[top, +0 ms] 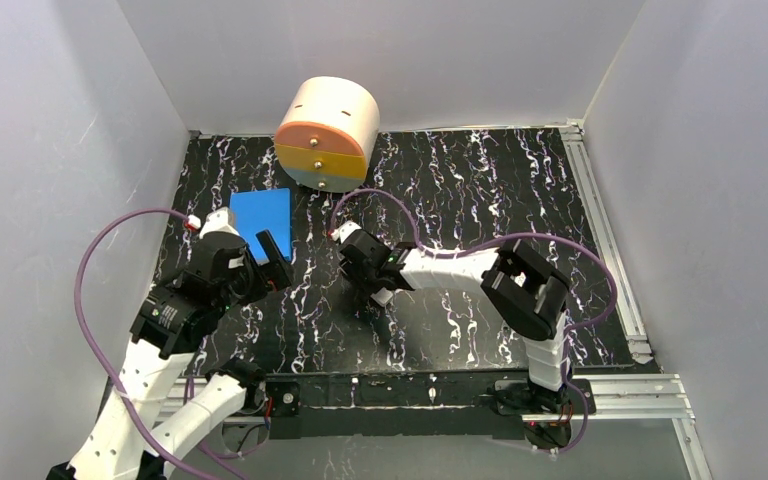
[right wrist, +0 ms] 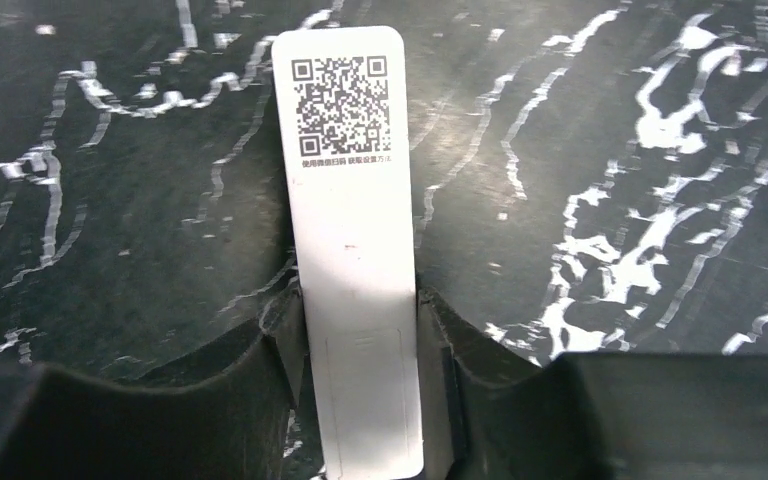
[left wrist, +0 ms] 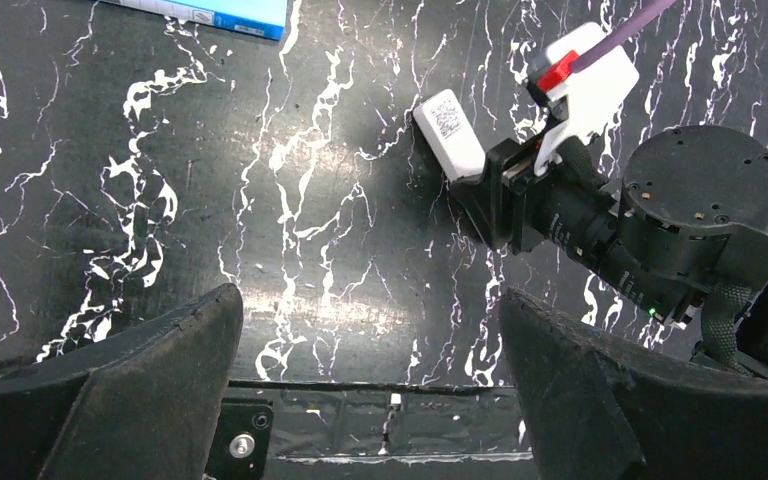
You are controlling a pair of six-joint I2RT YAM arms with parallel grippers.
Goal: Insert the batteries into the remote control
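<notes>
The remote control (right wrist: 355, 250) is a slim white handset lying with its plain back up; a dark square code label sits at its far end and the outline of its battery cover shows at the near end. My right gripper (right wrist: 358, 310) is shut on its near half, a finger pressed against each long side. From above, this pair shows at the table's middle: remote control (top: 382, 296), right gripper (top: 370, 280). The left wrist view has the remote control (left wrist: 450, 135) too. My left gripper (left wrist: 370, 300) is open and holds nothing, hovering left of the remote. The batteries are out of view.
A blue flat box (top: 263, 215) lies at the back left, just beyond my left gripper (top: 275, 262). A peach and orange drum-shaped container (top: 328, 132) stands at the back centre. White walls close in three sides of the marbled black table (top: 480, 190).
</notes>
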